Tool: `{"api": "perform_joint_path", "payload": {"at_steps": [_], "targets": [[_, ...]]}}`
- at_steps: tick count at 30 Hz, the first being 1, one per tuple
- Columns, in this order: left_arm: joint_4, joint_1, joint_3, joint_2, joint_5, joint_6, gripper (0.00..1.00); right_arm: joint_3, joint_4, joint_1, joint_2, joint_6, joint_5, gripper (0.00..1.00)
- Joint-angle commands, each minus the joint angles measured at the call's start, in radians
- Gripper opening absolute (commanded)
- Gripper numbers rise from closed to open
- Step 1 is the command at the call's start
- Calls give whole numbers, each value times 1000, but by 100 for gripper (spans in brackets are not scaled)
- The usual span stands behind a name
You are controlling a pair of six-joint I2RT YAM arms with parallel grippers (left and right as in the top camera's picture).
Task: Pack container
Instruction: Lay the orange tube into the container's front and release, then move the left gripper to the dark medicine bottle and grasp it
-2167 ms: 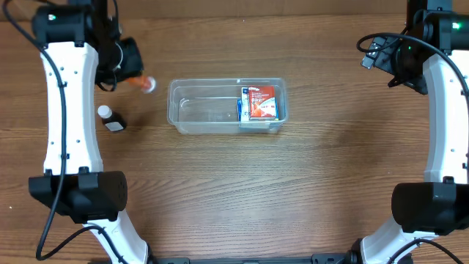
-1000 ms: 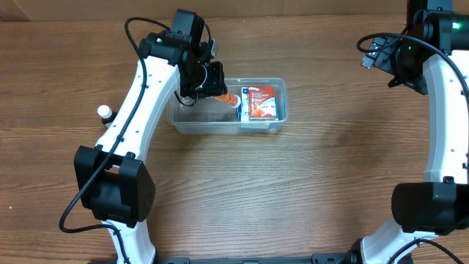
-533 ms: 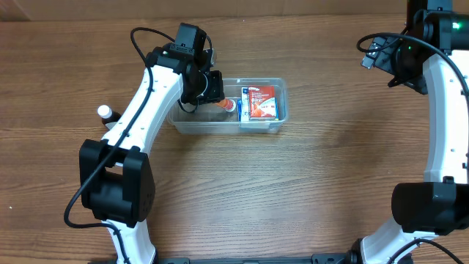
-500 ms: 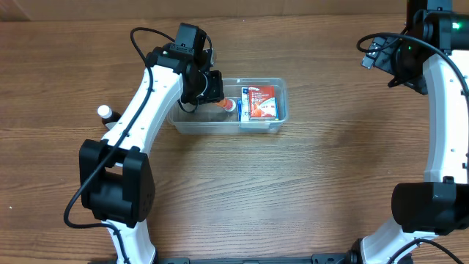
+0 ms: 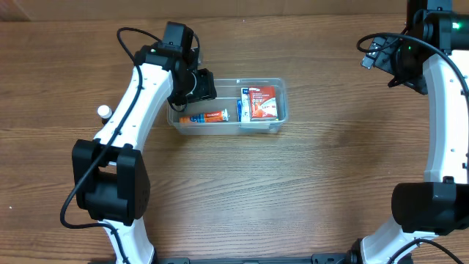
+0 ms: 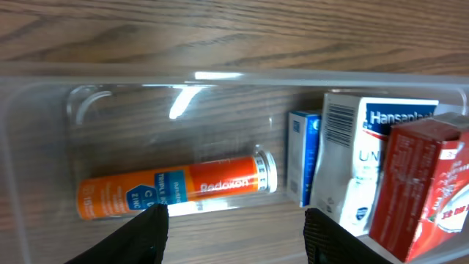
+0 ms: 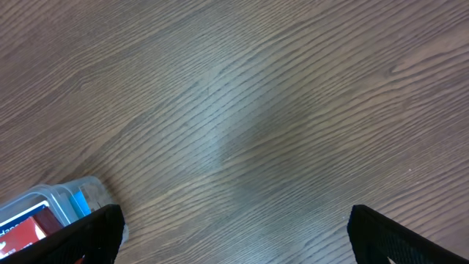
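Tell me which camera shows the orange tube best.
The left wrist view: the orange tube lies close up on its side in the container, label partly readable. Overhead shows it small; the right wrist view misses it.

I took it for a robotics lab bench: wood-grain table [image 5: 308, 183], white left arm [image 5: 121, 132] and right arm [image 5: 443, 117] based at the table's near edge, medicine boxes [image 5: 262, 103] in a clear container [image 5: 223, 81] mid-table.

White-capped bottle [image 5: 104, 111], perhaps, on wooden table [image 5: 293, 183].
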Motion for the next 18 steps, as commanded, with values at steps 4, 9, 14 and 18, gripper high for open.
{"api": "perform_joint_path", "payload": {"at_steps": [4,9,14,18], "targets": [[-163,26,207,-46,-35,86,60,20,3,-5,-9,-5,8,100],[-460,29,451,-181,-240,15,68,20,3,-5,-9,-5,8,100],[-623,217,425,-225,-261,-60,71,20,3,-5,-9,-5,8,100],[-583,317,277,-225,-290,-90,76,20,3,-5,-9,-5,8,100]]}}
